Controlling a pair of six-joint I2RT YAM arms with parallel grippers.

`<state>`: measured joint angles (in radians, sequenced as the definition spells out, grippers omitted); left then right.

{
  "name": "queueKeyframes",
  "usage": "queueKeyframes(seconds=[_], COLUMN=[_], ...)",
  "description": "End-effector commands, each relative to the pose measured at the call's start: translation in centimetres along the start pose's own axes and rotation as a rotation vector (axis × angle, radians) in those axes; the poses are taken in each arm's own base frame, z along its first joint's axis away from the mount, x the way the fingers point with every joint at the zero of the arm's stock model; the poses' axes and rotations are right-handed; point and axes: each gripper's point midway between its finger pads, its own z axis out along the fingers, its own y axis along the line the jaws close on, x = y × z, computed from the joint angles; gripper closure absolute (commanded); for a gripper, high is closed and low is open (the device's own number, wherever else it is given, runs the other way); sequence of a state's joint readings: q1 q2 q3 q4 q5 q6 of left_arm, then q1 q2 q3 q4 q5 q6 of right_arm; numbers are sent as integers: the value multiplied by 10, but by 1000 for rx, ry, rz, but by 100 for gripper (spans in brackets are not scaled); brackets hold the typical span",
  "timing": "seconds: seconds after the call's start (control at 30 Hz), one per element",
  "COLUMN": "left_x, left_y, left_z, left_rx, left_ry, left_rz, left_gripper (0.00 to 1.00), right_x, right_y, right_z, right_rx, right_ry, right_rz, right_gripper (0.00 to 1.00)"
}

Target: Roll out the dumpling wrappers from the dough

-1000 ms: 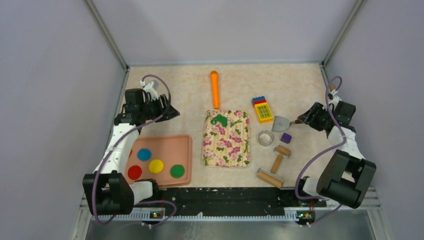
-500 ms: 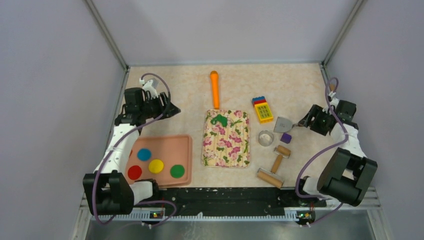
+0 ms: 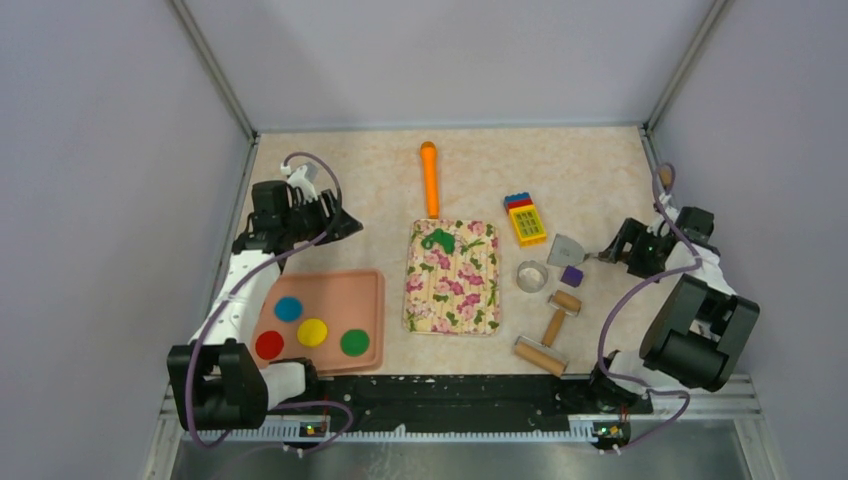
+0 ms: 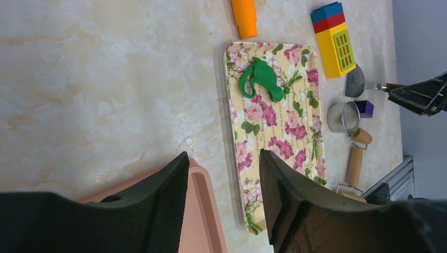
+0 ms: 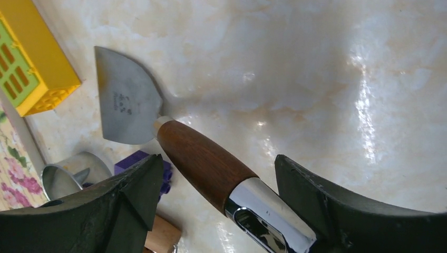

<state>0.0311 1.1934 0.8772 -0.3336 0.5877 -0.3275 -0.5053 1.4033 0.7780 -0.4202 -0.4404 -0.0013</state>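
The right gripper stands with jaws apart astride the scraper handle, gripping nothing; pulling away crookedly could drag it into the purple block beside. The left gripper gapes empty, while the dough lies unrolled at the far end of the mat.

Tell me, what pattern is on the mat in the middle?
Pink flowers and green leaves on pale yellow; the mat shows best in the left wrist view.
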Motion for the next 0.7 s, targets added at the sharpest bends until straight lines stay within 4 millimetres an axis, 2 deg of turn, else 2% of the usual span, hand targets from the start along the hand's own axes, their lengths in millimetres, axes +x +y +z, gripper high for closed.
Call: queueKeyframes(seconds=[0.0, 0.07, 0.1, 0.13, 0.23, 0.37, 0.5, 0.57, 0.6, 0.63, 0.67], left_x=[-10, -11, -12, -14, -22, -37, -67, -84, -97, -104, -111], left_y=[-10, -7, -7, -7, -4, 0, 4, 2, 0, -1, -3], left_z=[-2, 1, 2, 3, 4, 5, 2, -3, -7, -10, -13], left_rx=[37, 29, 25, 25, 6, -26, -87, -111, -125, -134, -143], left_ry=[-40, -35, -36, -39, -50, -49, -72, -103, -129, -141, -153], left_rz=[23, 12, 9, 14, 35, 108, 223, 280, 310, 335, 360], left_gripper=[45, 44, 44, 44, 44, 42, 37, 33, 27, 5, 2], right_x=[-15, -15, -16, -19, -30, -50, -82, -99, -109, -119, -128], right_y=[-20, -27, -30, -33, -37, -28, -13, -6, -2, 3, 8], right_z=[-7, -10, -13, -18, -31, -56, -94, -114, -124, -134, -144], right_rx=[79, 120, 141, 169, 221, 241, 254, 268, 277, 281, 277], right_ry=[2, 31, 41, 40, -22, -130, -212, -253, -281, -314, -346], right_rz=[-36, -47, -60, -64, -101, -161, -226, -242, -247, -250, -257], right_gripper=[20, 17, 11, 9, 8, 7, 7, 7, 7, 7, 7])
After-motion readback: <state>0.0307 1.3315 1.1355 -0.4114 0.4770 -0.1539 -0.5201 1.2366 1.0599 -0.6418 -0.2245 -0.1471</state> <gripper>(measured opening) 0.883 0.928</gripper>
